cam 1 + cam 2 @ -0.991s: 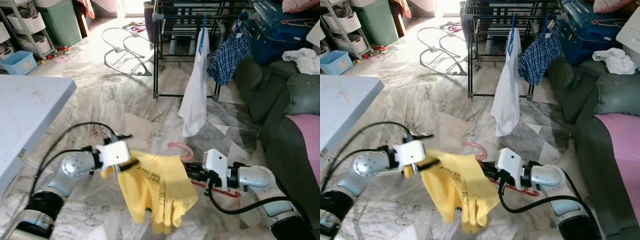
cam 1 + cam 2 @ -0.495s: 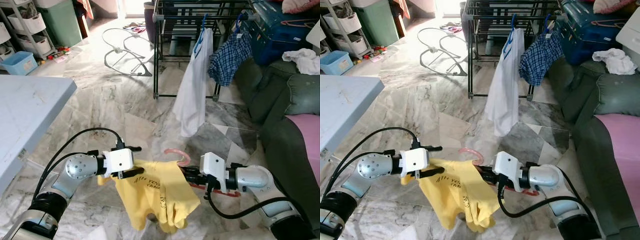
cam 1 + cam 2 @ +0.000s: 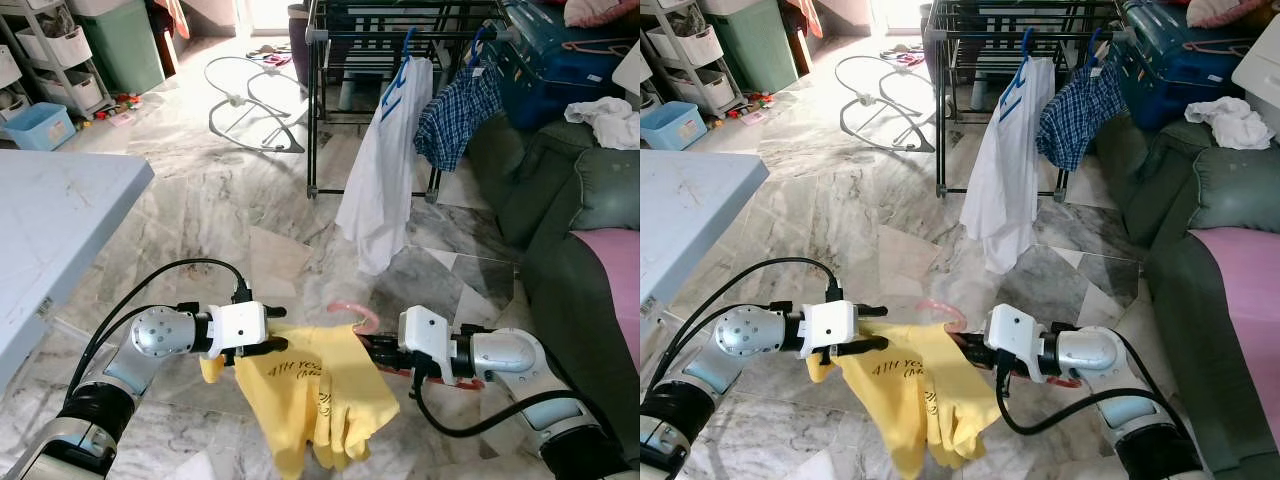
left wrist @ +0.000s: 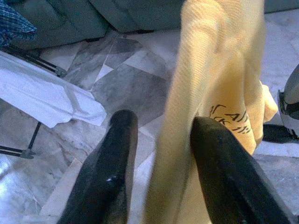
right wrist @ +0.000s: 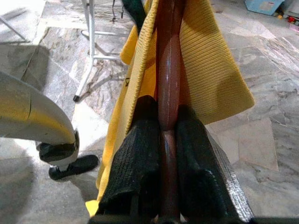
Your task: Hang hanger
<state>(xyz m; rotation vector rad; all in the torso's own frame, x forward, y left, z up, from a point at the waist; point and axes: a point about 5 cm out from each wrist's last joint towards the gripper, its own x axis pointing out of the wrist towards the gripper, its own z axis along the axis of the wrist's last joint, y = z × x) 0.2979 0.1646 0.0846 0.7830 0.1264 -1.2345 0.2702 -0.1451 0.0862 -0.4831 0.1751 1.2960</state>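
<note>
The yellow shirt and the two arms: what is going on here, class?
The robot holds a yellow shirt on a red hanger low over the marble floor. The right gripper has its jaws shut on the hanger's bar. The left gripper, jaws apart, has the shirt's cloth between them at the other shoulder. The drying rack, with a white shirt and a checked one, stands ahead; the yellow shirt is not hung yet.
</note>
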